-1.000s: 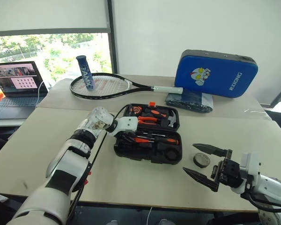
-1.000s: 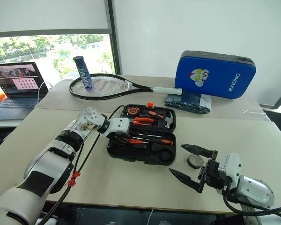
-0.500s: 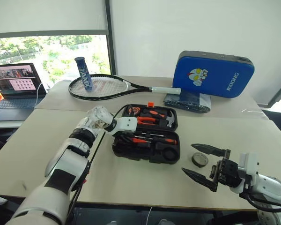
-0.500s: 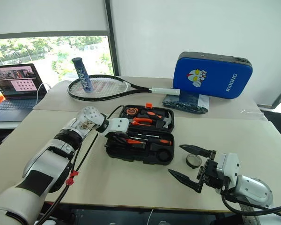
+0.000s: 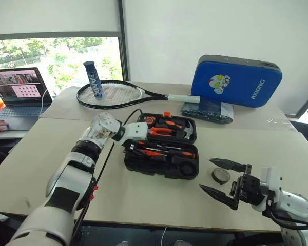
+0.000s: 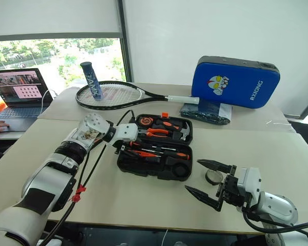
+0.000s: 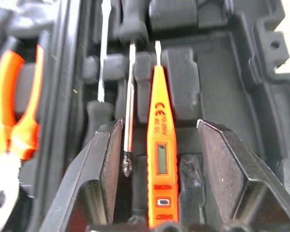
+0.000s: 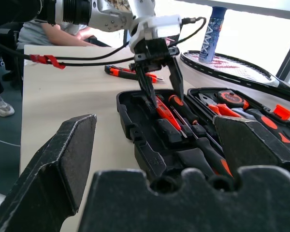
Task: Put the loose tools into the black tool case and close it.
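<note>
The black hinged plastic tool case [image 5: 161, 146] lay open in the middle of the pale desk [image 5: 36, 154], its lid half on the far side. The left pincer [image 8: 157, 72] hung just above the case's left end with its fingers parted and empty, straddling the slim all-orange tester screwdriver [image 7: 159, 150], which lay seated in its moulded slot. Orange-and-black-handled screwdrivers [image 5: 167, 152] lay in the near half of the case.

Judging by that, the tester was in. Left to do: an orange-and-black tool [image 8: 130, 73] lay on the desk beyond the case's left end, too small to tell which, and the small black tape roll [image 5: 220, 176] sat on the desk just right of the case. The right pincer [image 5: 223, 179] hovered near the roll, spread wide and empty. The lid was not yet shut.
</note>
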Robot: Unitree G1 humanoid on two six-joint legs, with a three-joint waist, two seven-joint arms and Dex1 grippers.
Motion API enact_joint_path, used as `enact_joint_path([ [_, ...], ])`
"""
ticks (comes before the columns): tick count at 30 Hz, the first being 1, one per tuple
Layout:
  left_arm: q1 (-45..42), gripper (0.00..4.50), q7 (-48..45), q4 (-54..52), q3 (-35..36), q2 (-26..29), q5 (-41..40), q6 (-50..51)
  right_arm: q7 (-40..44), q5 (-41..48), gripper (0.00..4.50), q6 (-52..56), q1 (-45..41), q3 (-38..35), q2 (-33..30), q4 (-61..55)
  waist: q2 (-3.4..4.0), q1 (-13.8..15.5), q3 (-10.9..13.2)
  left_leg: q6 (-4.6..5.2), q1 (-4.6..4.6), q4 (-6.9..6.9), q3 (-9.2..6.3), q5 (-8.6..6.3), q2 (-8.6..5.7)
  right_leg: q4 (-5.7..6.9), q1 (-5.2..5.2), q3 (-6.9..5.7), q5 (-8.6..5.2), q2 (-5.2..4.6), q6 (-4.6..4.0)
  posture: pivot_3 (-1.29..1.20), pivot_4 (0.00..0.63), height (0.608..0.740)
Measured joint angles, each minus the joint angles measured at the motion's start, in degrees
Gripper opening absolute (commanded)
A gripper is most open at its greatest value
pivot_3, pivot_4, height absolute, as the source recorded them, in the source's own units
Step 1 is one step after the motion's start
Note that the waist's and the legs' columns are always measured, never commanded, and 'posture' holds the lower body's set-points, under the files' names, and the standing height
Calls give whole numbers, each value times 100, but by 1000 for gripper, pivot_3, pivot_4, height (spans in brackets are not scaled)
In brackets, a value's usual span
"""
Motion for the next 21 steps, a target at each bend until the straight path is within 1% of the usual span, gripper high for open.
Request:
enact_joint_path([
  [1, 4, 2153, -14, -47, 62, 2, -84, 69, 6, 0, 4500, 0, 0, 18, 5, 1, 0, 0, 0, 0, 1, 0, 0, 0, 0, 0, 0, 0, 0, 0, 0, 0, 150, 740],
  [2, 30, 1955, -14, -112, 129, 10, -111, 113, 8, 0, 4500, 0, 0, 27, 11, 2, 0, 0, 0, 0, 1, 0, 0, 0, 0, 1, 0, 0, 0, 0, 0, 0, 150, 740],
  [6, 286, 367, 132, -139, 170, 49, -107, 162, 16, 0, 4500, 0, 0, 30, 14, 37, 1, -13, 0, 0, 5, 0, 0, 0, 0, 4, 1, 0, 0, 0, -1, 0, 150, 740],
  [7, 333, 94, 166, -132, 166, 49, -86, 166, 17, 0, 4500, 0, 0, 30, 14, 43, 1, -11, 0, 0, 5, 0, 0, 0, 0, 4, 1, 1, 0, 0, -1, 0, 150, 740],
  [21, 559, 94, 608, -91, -7, -8, 165, 190, 29, 0, 4500, 0, -104, 31, 14, 54, 1, 13, -1, -1, 15, 2, -1, 1, -1, 7, 12, 0, 1, -2, -1, 0, 150, 740],
])
